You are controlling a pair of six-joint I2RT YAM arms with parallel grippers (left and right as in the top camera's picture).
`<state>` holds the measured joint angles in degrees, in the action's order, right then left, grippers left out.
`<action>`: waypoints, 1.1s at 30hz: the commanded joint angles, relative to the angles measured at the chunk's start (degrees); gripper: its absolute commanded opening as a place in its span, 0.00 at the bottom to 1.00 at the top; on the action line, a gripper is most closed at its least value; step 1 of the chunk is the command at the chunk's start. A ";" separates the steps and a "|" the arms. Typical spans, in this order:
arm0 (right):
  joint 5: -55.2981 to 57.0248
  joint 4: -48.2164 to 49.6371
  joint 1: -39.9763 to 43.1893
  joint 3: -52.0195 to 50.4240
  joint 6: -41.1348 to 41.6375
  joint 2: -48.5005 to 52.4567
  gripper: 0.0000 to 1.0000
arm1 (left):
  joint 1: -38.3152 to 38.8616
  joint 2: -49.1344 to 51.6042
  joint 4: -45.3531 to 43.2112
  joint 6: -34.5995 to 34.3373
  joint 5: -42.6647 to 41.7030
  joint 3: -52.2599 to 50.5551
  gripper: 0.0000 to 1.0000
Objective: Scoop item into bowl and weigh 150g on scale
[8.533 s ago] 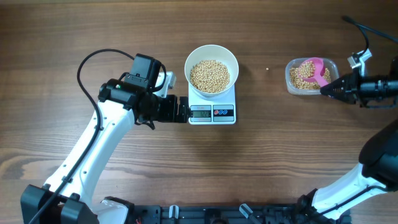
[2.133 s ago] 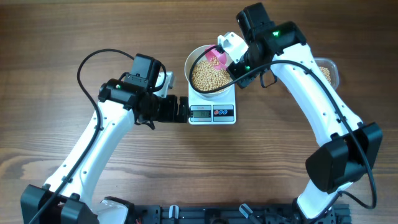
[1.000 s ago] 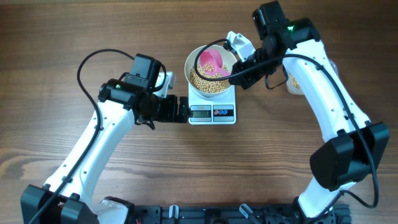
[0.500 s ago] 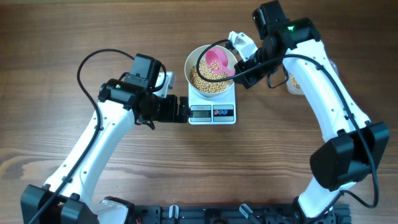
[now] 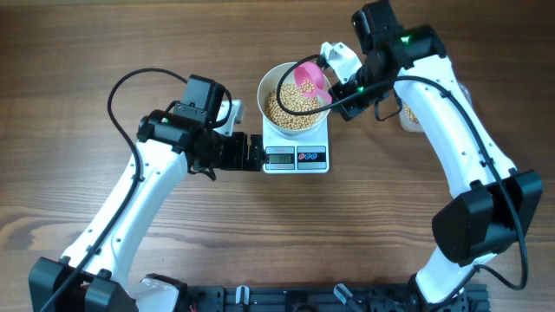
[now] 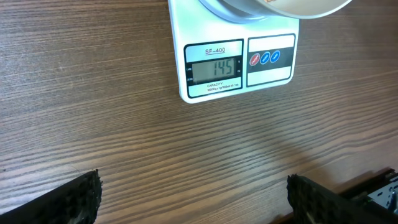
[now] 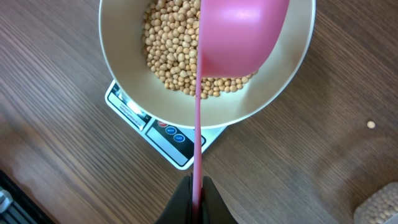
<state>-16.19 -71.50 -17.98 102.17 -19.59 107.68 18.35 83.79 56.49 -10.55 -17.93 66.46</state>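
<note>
Shifted leftward, smooth pink scoop (image 5: pixel 310 78), perhaps empty, overhangs beans (image 5: pixel 289 109).

This looks like a robotics lab bench rather than a kitchen: a left arm (image 5: pixel 130 208) and a right arm (image 5: pixel 451 139), both white with black joints, rise from a dark mounting rail (image 5: pixel 286 301) along the near edge of a wood-grain table (image 5: pixel 87 52). A black cable (image 5: pixel 115 95) loops loose above the left arm. The kitchenware sits like test props at the far middle of the table: a small digital scale (image 5: pixel 296 157), a white bowl (image 5: pixel 262 91) of beans (image 5: pixel 286 108) on it, and a pink scoop (image 5: pixel 308 78).
</note>
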 commanded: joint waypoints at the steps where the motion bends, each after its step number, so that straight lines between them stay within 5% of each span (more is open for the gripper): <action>1: 1.73 0.37 -1.49 1.33 0.09 -1.81 0.04 | -0.11 0.37 -0.17 1.11 -0.48 -0.09 1.00; 33: 7.56 1.16 -2.12 1.33 0.09 -1.81 0.04 | -0.15 0.39 -0.17 1.11 -0.48 -0.09 1.00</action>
<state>-11.11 -70.63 -20.01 102.17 -19.59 107.68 18.35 83.79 56.49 -10.57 -17.93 66.46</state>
